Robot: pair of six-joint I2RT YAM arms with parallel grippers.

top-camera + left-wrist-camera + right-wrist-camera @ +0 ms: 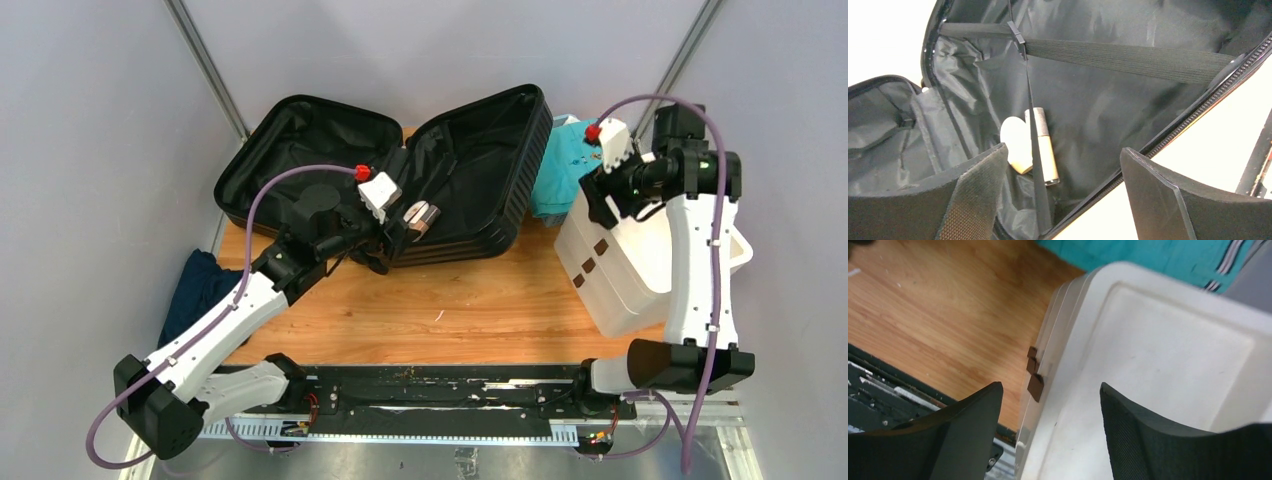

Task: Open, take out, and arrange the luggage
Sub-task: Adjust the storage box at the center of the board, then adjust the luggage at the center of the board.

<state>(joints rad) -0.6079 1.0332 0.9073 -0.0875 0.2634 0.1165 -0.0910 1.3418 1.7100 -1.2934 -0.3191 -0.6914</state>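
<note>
**Top external view.** Noted the luggage (470, 170) at the far side of the table (450, 310), spread open with both black-lined halves showing, the right half appearing tilted up. Noted the left gripper (398, 238) at the near rim of that right half, close to two small items inside. Noted the right gripper (600, 205) well apart from the case, over the white drawer unit (630, 290) and beside a teal cloth (555, 175). Recorded a dark blue cloth (200, 290) hanging off the table's left edge. Could not find handle or wheels from here.

**Left wrist view.** Found the left gripper's fingers spread wide with nothing between them, aimed into the lined half. Ahead: a cream rounded piece (1013, 142) and a tube (1049, 160) with a grey cap, lying touching, partly under a narrow strap (1024, 75). Above them, a broad elastic strap (1128, 60) across the half. Judged the shell stiff, slick and bulky, probably awkward for one arm. Judged the lining soft and loose, giving poor purchase. Recommend gripping the zipper rim (1198, 105) or a handle, not the fabric. Judged the small items light, the tube liable to roll. Cannot tell what the cream piece is.

**Right wrist view.** Found the right gripper's fingers apart and empty, over the drawer unit's top. No sight of the luggage here. Saw the brown drawer pulls (1035, 382) only in part; drawer contents hidden.
</note>
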